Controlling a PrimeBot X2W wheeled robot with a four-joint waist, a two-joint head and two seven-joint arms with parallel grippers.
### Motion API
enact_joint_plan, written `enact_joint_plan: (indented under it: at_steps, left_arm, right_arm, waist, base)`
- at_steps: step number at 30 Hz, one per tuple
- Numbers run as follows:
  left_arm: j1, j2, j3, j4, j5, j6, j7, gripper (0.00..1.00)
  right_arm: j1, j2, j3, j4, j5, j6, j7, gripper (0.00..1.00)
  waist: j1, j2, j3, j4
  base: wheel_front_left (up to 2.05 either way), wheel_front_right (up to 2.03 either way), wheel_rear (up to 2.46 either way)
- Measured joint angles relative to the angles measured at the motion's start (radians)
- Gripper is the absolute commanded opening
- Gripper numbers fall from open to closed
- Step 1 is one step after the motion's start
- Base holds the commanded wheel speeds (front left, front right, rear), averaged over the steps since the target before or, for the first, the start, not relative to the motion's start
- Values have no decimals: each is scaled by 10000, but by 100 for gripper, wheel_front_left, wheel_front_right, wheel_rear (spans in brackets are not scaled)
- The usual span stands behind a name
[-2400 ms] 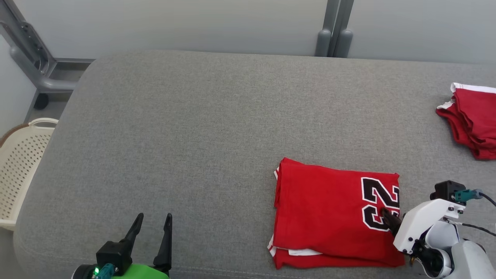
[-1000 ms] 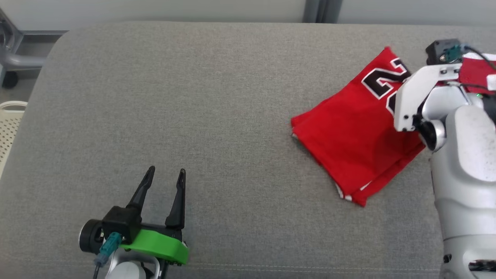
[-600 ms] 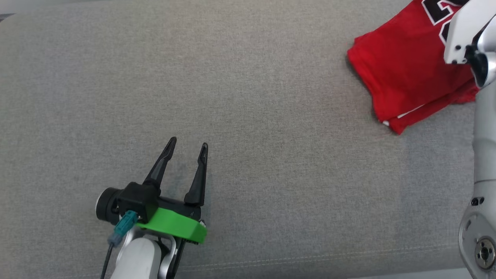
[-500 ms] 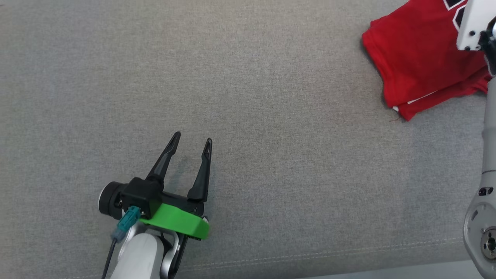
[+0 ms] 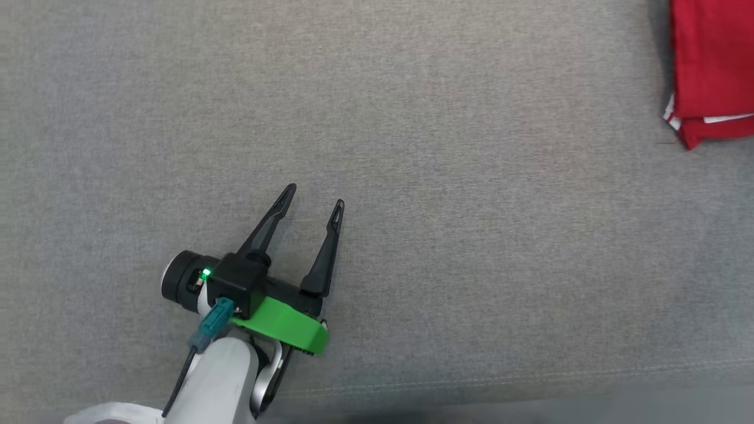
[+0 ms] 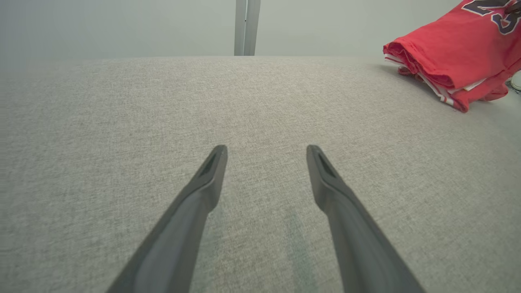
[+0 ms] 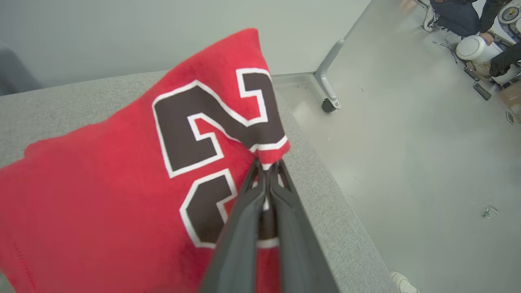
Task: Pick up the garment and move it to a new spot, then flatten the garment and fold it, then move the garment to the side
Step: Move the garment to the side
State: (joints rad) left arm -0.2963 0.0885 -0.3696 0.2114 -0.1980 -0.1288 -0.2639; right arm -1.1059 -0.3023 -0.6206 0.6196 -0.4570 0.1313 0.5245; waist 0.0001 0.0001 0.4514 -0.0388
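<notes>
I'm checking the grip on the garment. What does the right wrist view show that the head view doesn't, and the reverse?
Right wrist view, not head view: the right gripper shut on the edge of the red garment, its black number, the floor and a table leg. Head view, not right wrist: the open left gripper. Both: the garment and the grey cushion.

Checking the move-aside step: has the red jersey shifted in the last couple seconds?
Yes. The jersey lay right by the cushion's front seam; now it is well back from it and further right.
</notes>
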Motion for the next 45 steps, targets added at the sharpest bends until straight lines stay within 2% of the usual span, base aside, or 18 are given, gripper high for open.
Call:
enact_joint_plan:
  at_steps: [2,3,4,8,9,14,18,22,28,31,36,38,45]
  left_arm:
    - [-37,138,-136,-59,59,0,0,100]
    - [-58,245,-261,-128,146,0,0,100]
    - [-81,282,-324,-207,151,0,0,100]
    - [-221,533,-669,-535,213,-2,2,100]
    - [-258,683,-671,-840,226,-2,0,100]
    - [-245,543,4,-1022,63,75,0,100]
    - [-79,221,677,-1011,-527,132,0,100]
    - [186,186,1053,-830,-570,144,0,100]
    - [712,-10,1906,-336,-1160,236,0,100]
    - [992,-88,2295,-94,-1279,554,0,100]
    - [1522,-142,2811,499,-1733,894,4,100]
    - [1801,-123,2993,802,-1802,1129,123,100]
    - [2359,59,3055,895,-1814,1273,238,100]
  right_arm:
    - [129,-77,-633,-31,-362,0,-151,0]
    - [224,-128,-949,-27,-627,0,-219,35]
    - [262,-138,-1087,-29,-719,0,-267,100]
    - [420,-184,-1471,12,-1143,-2,-612,100]
    - [416,-82,-1448,146,-1210,0,-1011,100]
    - [302,320,-1110,600,-982,0,-1818,100]
    - [227,803,-1150,980,-73,-2,-2727,100]
    - [247,1524,-947,1530,1214,0,-3647,100]
    - [999,2027,435,2151,3078,-4,-4757,100]
    - [1570,2240,1312,2245,4362,-4,-5195,100]
    - [3065,2339,3014,1791,5843,-4,-5904,100]
    - [4089,2401,3917,1193,6360,-6,-6512,100]
    - [6065,2491,5060,4,6462,-6,-7394,100]
  waist:
    - [-1,0,146,216]
    - [-1,0,237,336]
    - [-1,0,286,379]
    - [-1,0,417,486]
    - [0,0,415,433]
    - [-1,0,278,243]
    - [-2,0,-26,163]
    - [-1,0,-451,105]
    - [-2,0,-1297,95]
    - [-2,0,-1786,128]
    - [-2,0,-2656,203]
    - [-2,0,-3182,268]
    - [-2,-1,-4139,431]
  base:
    - [0,0,0]
    - [0,0,0]
    - [0,0,0]
    - [0,0,0]
    - [0,0,0]
    - [0,0,0]
    - [0,0,0]
    - [0,0,0]
    - [0,0,0]
    - [0,0,0]
    - [0,0,0]
    - [0,0,0]
    - [0,0,0]
